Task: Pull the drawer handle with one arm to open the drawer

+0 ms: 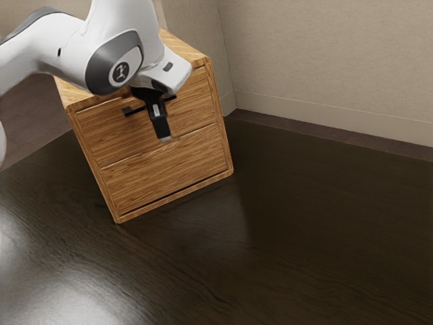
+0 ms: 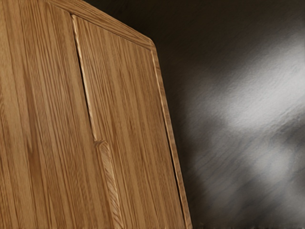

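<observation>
A wooden cabinet [image 1: 151, 133] with two drawers stands on the dark floor. The top drawer [image 1: 186, 107] carries a thin black bar handle [image 1: 133, 109] and its front looks flush with the cabinet. My gripper [image 1: 161, 131] points downward right in front of that drawer, its black hand crossing the handle's right half and its tip reaching to about the seam above the lower drawer [image 1: 166, 169]. In the wrist view the cabinet front [image 2: 128, 133] is very close, with the seam between the drawers [image 2: 85, 81] running across it.
Dark glossy floor [image 1: 304, 230] spreads wide in front of the cabinet and toward the exterior view's right. A beige wall with a skirting board [image 1: 331, 115] runs behind. The cabinet's back corner sits by a wall corner [image 1: 226, 95].
</observation>
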Controlling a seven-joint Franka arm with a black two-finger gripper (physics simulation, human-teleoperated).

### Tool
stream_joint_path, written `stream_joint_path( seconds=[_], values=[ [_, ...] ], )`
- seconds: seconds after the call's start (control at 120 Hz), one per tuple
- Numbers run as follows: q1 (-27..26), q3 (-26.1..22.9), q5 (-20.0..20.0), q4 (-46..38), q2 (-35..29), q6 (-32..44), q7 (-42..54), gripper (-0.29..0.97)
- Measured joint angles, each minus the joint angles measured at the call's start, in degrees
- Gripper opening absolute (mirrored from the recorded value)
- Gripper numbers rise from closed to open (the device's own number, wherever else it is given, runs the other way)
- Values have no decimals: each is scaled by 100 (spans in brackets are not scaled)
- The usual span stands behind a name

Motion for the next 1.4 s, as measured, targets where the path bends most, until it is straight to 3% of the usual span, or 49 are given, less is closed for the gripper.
stream_joint_path(
  seconds=[0.15, 0.392, 0.492, 0.658, 0.908, 1.05, 1.325, 1.4],
  values=[
    [107, -8, 12, 72, -18, 36, 355, 64],
    [173, 7, -2, 72, -30, 65, 766, 68],
    [166, 35, -44, -14, -28, 85, 887, 80],
    [175, 20, -79, -87, -27, 128, 1052, 69],
    [123, 9, -104, -93, -52, 147, 1220, 68],
    [8, -3, -112, -148, -143, 151, 1283, 59],
    [-209, -11, -113, -399, -293, 155, 1356, 77],
    [-241, -20, -114, -479, -387, 154, 1364, 67]
  ],
)
